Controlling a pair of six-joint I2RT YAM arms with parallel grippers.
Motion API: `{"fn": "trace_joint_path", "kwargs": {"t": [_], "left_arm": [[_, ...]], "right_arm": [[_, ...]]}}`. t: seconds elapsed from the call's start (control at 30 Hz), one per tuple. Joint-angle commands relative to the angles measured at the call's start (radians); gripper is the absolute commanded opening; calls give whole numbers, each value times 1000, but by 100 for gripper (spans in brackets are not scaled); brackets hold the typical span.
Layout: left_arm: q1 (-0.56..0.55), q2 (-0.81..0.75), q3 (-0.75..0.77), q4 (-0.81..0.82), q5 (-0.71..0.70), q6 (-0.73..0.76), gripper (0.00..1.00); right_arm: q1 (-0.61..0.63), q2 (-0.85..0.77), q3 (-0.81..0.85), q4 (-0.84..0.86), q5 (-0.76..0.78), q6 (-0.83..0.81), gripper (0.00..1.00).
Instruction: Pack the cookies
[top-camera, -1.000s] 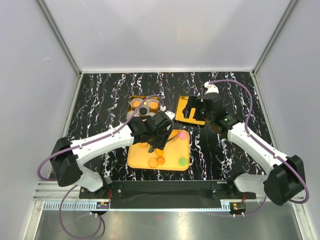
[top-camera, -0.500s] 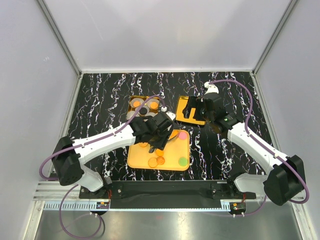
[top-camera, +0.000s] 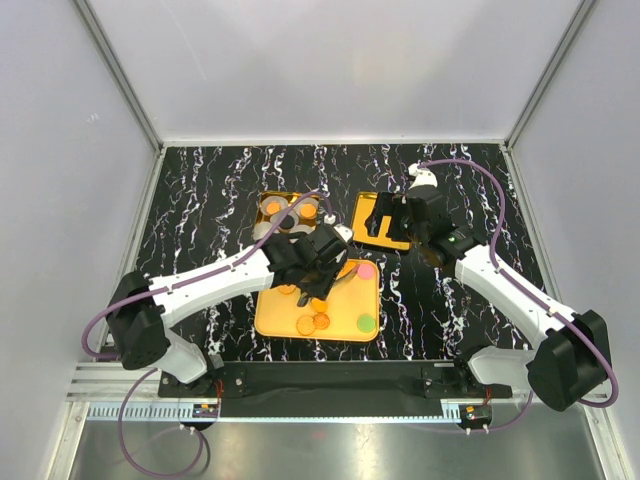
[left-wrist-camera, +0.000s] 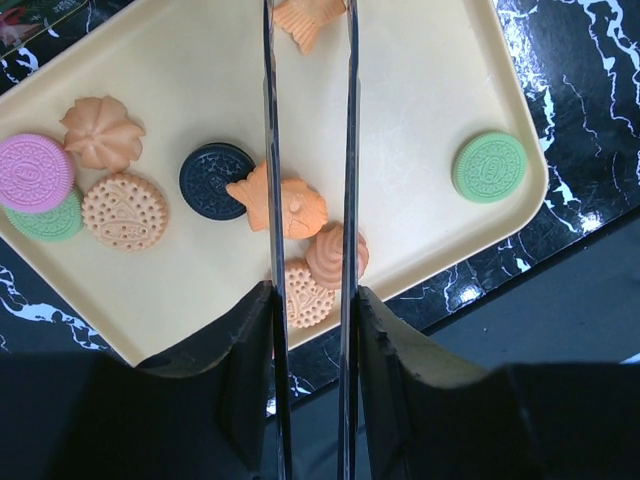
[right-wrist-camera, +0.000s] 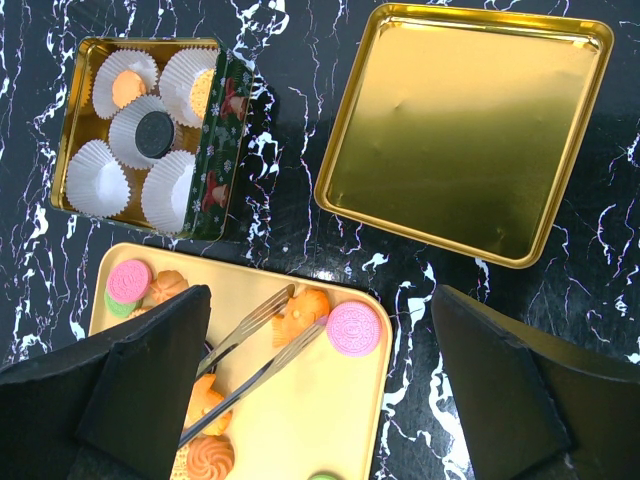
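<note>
Black marbled worktop (top-camera: 200, 200); my left hand (left-wrist-camera: 312, 300) clenches tongs (left-wrist-camera: 269, 120) over cookies (left-wrist-camera: 290, 205) on the tray (left-wrist-camera: 420, 90), my right hand (right-wrist-camera: 320, 292) released

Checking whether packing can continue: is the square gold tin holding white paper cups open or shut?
Open. The square gold tin shows its white paper cups from above; its flat gold lid lies apart beside it.

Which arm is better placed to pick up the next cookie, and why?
Left: the left gripper holds tongs straddling an orange cookie on the tray. The right gripper hangs open by the gold lid.
</note>
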Motion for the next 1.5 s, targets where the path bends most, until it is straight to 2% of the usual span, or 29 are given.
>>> {"fn": "trace_joint_path", "kwargs": {"t": [0.0, 0.7, 0.83, 1.13, 1.47], "left_arm": [[2, -34, 41, -1, -25, 17, 37], [45, -138, 127, -91, -106, 35, 36], [89, -158, 139, -113, -111, 51, 36], [302, -212, 110, -119, -128, 86, 36], [481, -207, 52, -90, -129, 140, 37]], "right_arm": [[1, -12, 36, 17, 20, -10, 100], [1, -1, 37, 20, 13, -12, 100], [1, 8, 39, 24, -2, -9, 100], [1, 27, 40, 35, -25, -1, 100], [0, 33, 34, 46, -48, 5, 100]]}}
